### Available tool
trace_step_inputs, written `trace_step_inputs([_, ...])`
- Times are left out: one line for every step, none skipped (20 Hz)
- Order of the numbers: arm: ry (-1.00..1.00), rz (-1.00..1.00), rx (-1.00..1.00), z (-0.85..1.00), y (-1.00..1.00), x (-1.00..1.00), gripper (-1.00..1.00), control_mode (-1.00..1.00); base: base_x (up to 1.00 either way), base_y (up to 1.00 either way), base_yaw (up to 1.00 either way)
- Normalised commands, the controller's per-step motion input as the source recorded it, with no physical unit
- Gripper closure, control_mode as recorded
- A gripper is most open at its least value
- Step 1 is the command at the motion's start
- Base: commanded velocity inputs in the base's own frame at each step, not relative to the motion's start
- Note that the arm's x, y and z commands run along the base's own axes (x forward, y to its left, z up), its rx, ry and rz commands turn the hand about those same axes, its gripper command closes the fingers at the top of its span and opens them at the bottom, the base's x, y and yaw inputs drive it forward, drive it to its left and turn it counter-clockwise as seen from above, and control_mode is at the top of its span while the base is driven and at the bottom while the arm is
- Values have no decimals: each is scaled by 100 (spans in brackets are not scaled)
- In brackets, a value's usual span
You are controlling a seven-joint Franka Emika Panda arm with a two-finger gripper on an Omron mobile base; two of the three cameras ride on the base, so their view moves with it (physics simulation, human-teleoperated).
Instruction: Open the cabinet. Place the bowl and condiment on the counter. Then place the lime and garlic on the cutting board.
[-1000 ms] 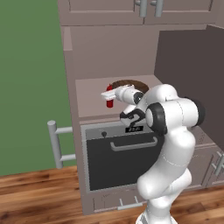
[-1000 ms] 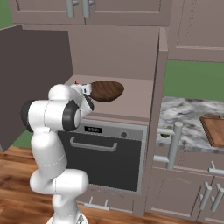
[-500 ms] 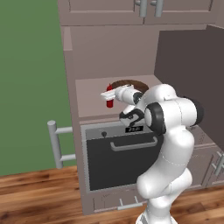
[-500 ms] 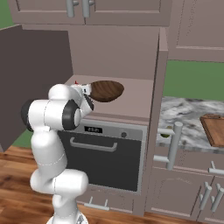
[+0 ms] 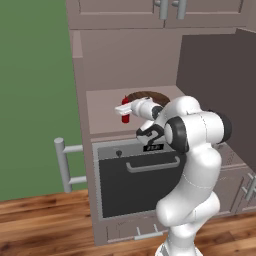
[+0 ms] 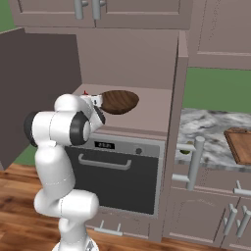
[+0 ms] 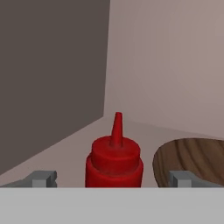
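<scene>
My fingers (image 7: pixel 113 178): spread wide apart, nothing held — one grey tip low on each side of the bottle in the hand view
Small slim red squeeze bottle with the pointed red cap (image 7: pixel 114 162): upright on the cabinet shelf, between my two tips, not touched by either; in the left base view it stands just beyond my hand at the front left of the shelf (image 5: pixel 125 116)
Wide shallow dark-brown wooden bowl (image 7: pixel 192 160): on the same shelf, just beside the bottle; whether they touch I cannot tell; in the right base view it lies past my wrist (image 6: pixel 119 101)
Tall taupe-brown cabinet (image 6: pixel 147 59): open, its dark door (image 6: pixel 34 93) swung out to the side
Arm: reaching into the open compartment above a black-fronted oven (image 5: pixel 137 185)
Grey-and-white veined marble tabletop (image 6: pixel 203 139): beyond the cabinet wall in the right base view
Reddish-brown wooden cutting board with a raised rim (image 6: pixel 240 144): flat on that tabletop, well apart from the cabinet shelf
Small green thing (image 6: pixel 185 151): at the tabletop's front edge behind a grey bar handle (image 6: pixel 195 162) — too small to name
</scene>
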Motion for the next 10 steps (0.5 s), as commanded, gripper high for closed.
trace_step_inputs([0, 0, 0, -5, 0, 0, -100, -100, 0, 0, 0])
trace_step_inputs([0, 0, 0, -3, 0, 1, -100, -100, 0, 0, 0])
trace_step_inputs([0, 0, 0, 0, 0, 2, -100, -100, 0, 0, 0])
trace_step_inputs([0, 0, 0, 0, 0, 4, -100, -100, 0, 0, 0])
trace_step_inputs([0, 0, 0, 0, 1, 6, -100, -100, 0, 0, 0])
trace_step_inputs([0, 0, 0, 0, 3, 9, -100, -100, 0, 0, 0])
trace_step_inputs([0, 0, 0, 0, 2, 8, -100, -100, 0, 0, 0])
trace_step_inputs([0, 0, 0, 0, 1, 8, -100, -100, 0, 0, 0])
trace_step_inputs([0, 0, 0, 0, 1, 5, -100, -100, 0, 0, 0])
trace_step_inputs([0, 0, 0, 0, 0, 5, -100, -100, 0, 0, 0])
